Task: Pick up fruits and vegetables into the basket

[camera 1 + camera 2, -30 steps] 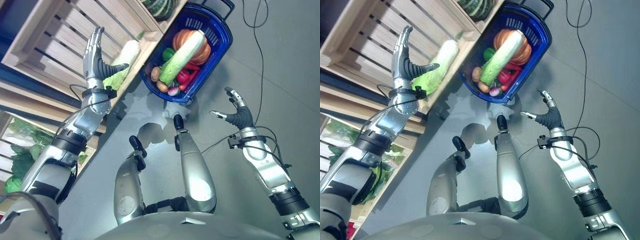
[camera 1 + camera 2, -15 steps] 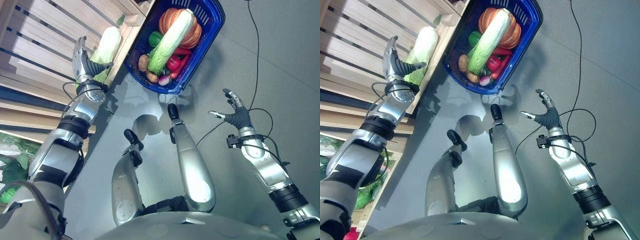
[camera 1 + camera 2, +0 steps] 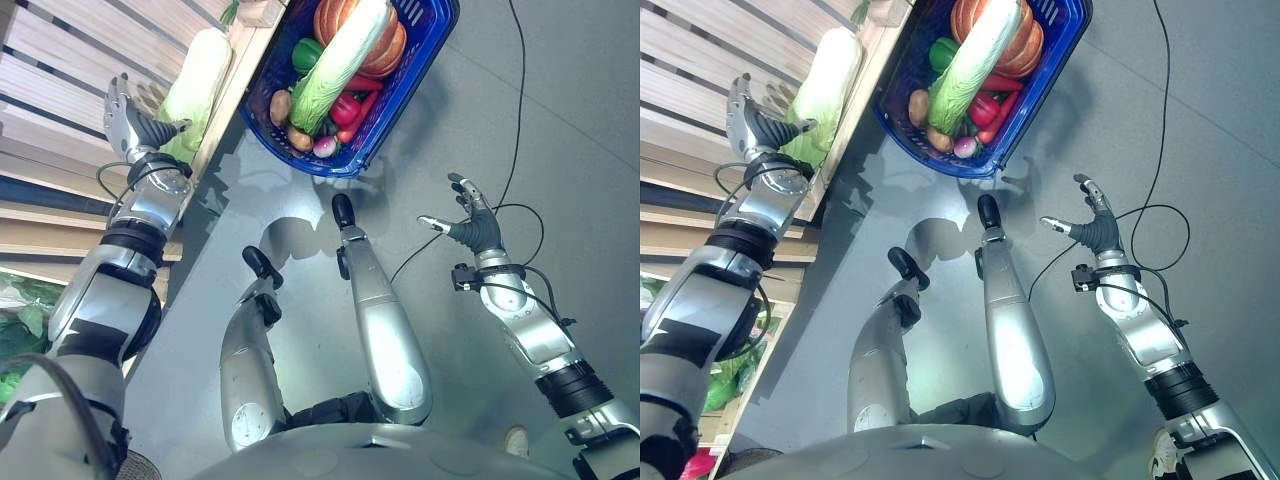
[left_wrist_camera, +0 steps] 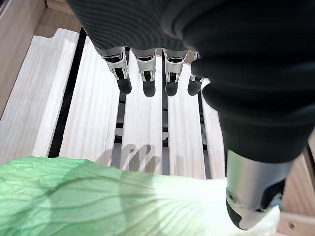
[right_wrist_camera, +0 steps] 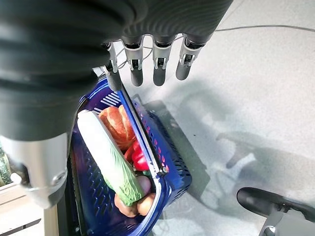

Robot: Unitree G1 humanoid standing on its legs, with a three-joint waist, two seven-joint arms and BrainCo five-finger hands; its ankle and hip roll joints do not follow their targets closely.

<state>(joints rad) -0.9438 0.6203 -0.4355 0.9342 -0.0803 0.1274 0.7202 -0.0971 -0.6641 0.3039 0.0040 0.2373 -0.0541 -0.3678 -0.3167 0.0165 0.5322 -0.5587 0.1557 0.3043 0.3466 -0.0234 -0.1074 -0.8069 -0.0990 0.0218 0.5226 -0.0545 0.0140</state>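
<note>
Underfoot, a grey floor runs beside a slatted wooden shelf, and a blue basket sits on that floor just beside the shelf's edge. Inside the basket a long napa cabbage lies across an orange pumpkin, with a green pepper, red peppers, potatoes and a small radish packed under and around it. A second napa cabbage lies on the shelf, near the basket. The left hand is over the shelf beside this cabbage, fingers straight above the slats, thumb at the cabbage's leafy end, clasping nothing. The right hand hovers above the floor, well apart from the basket, fingers spread and empty.
</note>
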